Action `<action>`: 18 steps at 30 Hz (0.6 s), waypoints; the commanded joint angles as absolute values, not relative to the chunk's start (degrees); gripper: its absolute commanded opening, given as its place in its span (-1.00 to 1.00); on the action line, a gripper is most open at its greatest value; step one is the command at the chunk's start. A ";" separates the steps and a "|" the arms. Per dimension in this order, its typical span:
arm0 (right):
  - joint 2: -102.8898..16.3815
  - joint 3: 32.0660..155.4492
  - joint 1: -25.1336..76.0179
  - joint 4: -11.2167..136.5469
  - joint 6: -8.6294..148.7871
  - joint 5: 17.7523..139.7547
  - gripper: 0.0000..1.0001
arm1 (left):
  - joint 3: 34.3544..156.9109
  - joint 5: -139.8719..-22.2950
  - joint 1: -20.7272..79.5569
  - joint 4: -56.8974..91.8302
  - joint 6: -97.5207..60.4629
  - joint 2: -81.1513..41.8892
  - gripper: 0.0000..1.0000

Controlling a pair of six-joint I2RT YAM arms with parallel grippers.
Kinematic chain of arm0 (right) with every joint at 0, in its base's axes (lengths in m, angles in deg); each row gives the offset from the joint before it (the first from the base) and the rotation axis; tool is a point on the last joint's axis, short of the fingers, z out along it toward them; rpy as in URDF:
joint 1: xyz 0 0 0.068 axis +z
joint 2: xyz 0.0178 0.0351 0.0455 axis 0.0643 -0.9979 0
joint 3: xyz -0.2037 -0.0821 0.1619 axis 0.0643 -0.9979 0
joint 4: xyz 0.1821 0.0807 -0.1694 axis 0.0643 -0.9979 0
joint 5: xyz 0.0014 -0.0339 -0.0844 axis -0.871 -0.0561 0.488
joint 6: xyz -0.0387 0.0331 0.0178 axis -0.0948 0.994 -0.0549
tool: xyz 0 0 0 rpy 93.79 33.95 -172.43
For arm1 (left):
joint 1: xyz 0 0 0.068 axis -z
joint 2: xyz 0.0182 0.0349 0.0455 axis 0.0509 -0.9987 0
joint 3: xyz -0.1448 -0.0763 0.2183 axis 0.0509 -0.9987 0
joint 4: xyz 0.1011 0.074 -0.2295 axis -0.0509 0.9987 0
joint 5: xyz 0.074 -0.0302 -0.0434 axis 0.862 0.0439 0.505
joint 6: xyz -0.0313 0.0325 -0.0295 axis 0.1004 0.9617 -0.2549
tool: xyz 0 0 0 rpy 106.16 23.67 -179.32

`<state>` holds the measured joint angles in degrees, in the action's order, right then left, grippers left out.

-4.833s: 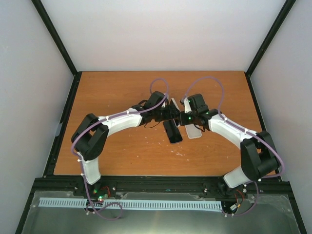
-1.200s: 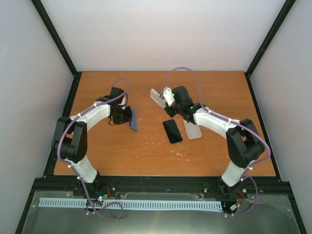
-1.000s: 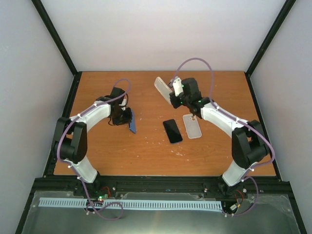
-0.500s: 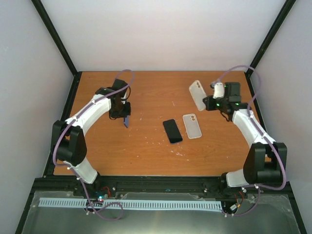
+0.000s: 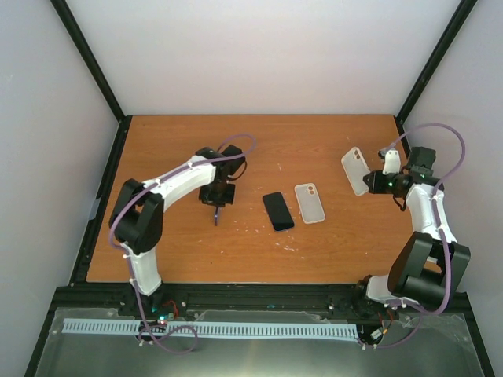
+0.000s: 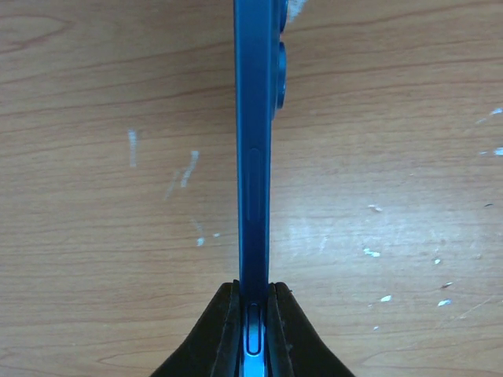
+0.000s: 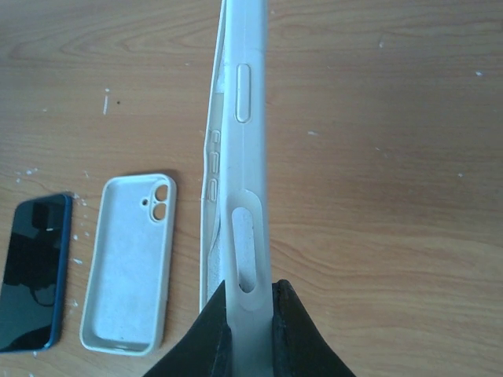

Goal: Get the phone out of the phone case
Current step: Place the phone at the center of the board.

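even bright overhead light, soft shadows, mild table [image 5: 157, 251] glare, frames sharp.

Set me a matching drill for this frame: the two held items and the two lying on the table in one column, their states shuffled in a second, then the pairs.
Things
1. held phone
2. held case
3. loose phone
4. loose case

States
A. lies inside up, empty, on the table
B. clamped edge-on in the right gripper
C. lies screen up on the table
D. clamped edge-on in the left gripper

Pairs: 1-D, 2-B, 3-C, 4-A
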<state>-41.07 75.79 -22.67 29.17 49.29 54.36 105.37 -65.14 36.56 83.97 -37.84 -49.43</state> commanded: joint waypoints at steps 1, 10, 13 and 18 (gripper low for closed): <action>-39.41 74.23 -24.81 26.52 43.32 52.01 -0.94 | 109.66 -65.60 40.03 84.74 -41.29 -53.53 -0.99; -37.87 73.13 -24.87 26.91 43.01 50.72 -0.94 | 111.82 -66.87 44.75 83.91 -46.08 -59.48 -0.49; -38.89 72.91 -24.90 26.80 42.38 51.33 -0.94 | 111.77 -68.08 45.30 83.32 -46.21 -60.63 -0.34; -41.13 71.45 -25.04 26.87 40.85 52.33 -0.94 | 110.49 -70.36 45.54 80.70 -45.79 -61.03 -0.31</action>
<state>-39.56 72.97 -24.66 26.75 42.86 52.16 110.92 -67.96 45.02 83.01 -44.95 -61.08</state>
